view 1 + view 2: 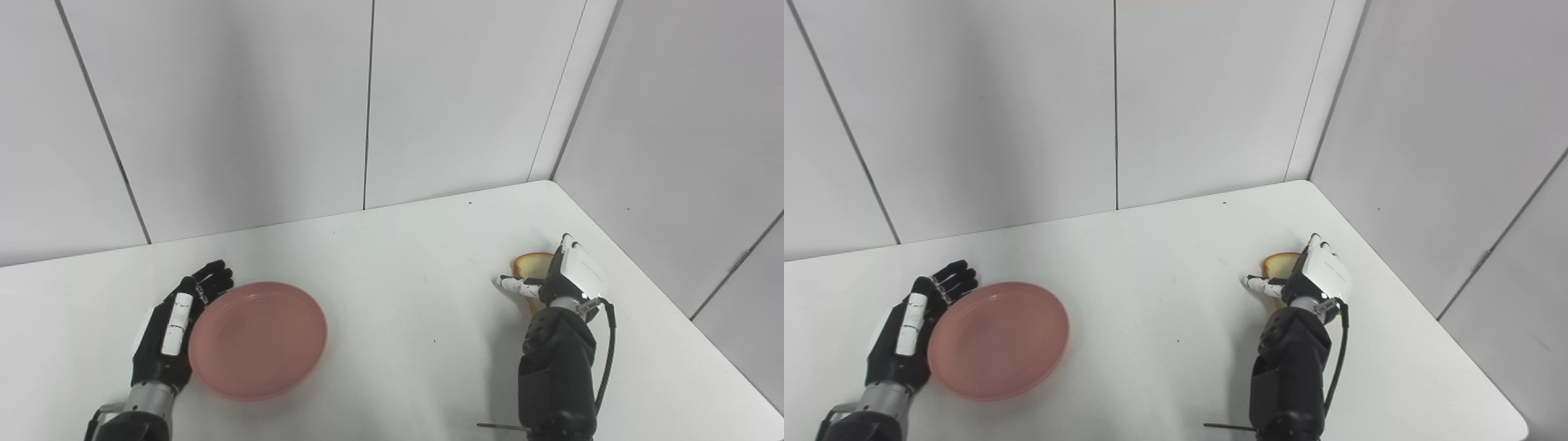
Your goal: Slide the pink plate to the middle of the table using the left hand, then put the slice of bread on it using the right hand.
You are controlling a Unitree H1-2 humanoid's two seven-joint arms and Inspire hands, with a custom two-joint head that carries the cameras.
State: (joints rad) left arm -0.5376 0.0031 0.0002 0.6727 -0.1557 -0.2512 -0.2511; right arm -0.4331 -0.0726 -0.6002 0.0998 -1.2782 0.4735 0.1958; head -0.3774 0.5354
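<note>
The pink plate point(258, 338) lies flat on the white table point(398, 263), left of centre. My left hand point(174, 324) is open, palm side against the plate's left rim, fingers stretched along it. The slice of bread point(530, 264) lies at the right side of the table, mostly hidden behind my right hand point(560, 274). That hand stands over the bread with its thumb stretched out to the left; the frames do not show whether its fingers grip the slice. The bread also shows in the right eye view point(1279, 263).
White wall panels close the table at the back and on the right. The table's right edge point(674, 318) runs diagonally close behind the right hand. A thin dark rod point(497, 425) sticks out beside the right forearm at the bottom.
</note>
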